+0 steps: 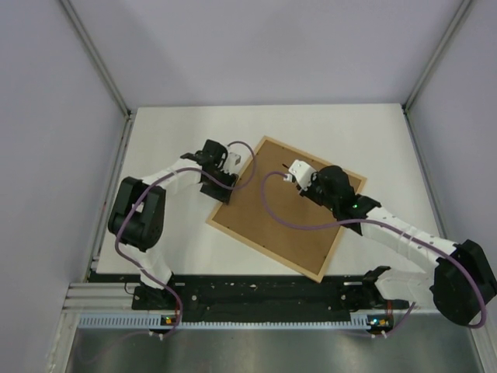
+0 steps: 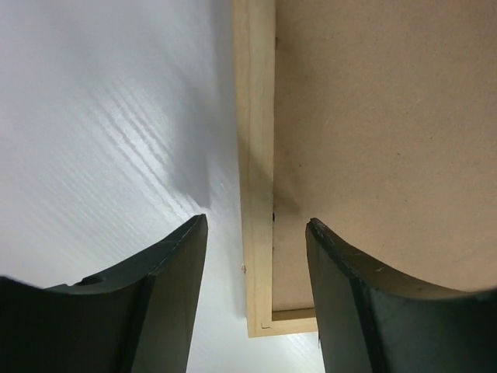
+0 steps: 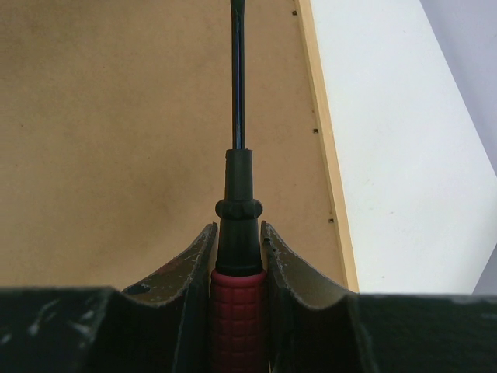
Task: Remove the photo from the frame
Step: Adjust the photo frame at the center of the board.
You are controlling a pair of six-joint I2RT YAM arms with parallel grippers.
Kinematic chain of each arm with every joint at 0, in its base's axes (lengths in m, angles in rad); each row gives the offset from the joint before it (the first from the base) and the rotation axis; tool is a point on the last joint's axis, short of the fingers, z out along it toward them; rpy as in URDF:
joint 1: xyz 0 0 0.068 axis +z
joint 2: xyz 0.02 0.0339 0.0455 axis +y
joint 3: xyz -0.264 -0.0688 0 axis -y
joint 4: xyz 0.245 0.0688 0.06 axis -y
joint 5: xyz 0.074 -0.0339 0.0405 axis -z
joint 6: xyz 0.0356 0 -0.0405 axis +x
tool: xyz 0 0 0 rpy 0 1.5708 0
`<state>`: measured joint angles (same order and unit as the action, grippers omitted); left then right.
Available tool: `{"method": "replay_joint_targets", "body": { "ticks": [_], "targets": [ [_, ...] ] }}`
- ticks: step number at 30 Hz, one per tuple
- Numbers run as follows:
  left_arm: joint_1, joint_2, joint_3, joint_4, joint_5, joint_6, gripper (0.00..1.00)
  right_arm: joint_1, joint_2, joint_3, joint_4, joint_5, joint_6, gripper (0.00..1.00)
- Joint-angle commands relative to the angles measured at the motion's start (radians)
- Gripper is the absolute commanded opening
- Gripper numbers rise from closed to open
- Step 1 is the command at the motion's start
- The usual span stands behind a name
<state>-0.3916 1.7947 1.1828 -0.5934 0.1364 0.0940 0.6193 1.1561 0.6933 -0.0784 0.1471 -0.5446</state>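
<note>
I note frame (image 2: 255,155) face down, pale rim, brown backing (image 3: 116,116) uppermost. Left fingers (image 2: 163,295) parted astride rim, empty; right fingers (image 3: 178,295) clamp red-handled screwdriver (image 3: 237,311).

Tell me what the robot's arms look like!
The left arm and right arm have white tubes joined by chunky black round joints. A thin purple cable loops along each. The fingers are black and curved.
</note>
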Motion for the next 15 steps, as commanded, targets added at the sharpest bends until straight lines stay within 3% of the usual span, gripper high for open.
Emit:
{"method": "replay_joint_targets", "body": {
  "ticks": [1,15],
  "targets": [
    [0.045,-0.095,-0.017,0.05,0.054,-0.027,0.62,-0.007,0.016,0.026,0.008,-0.029,0.032,0.0],
    [0.043,0.002,0.04,0.05,0.1,-0.013,0.64,-0.007,0.08,0.072,-0.04,-0.067,0.07,0.0]
  ]
}}
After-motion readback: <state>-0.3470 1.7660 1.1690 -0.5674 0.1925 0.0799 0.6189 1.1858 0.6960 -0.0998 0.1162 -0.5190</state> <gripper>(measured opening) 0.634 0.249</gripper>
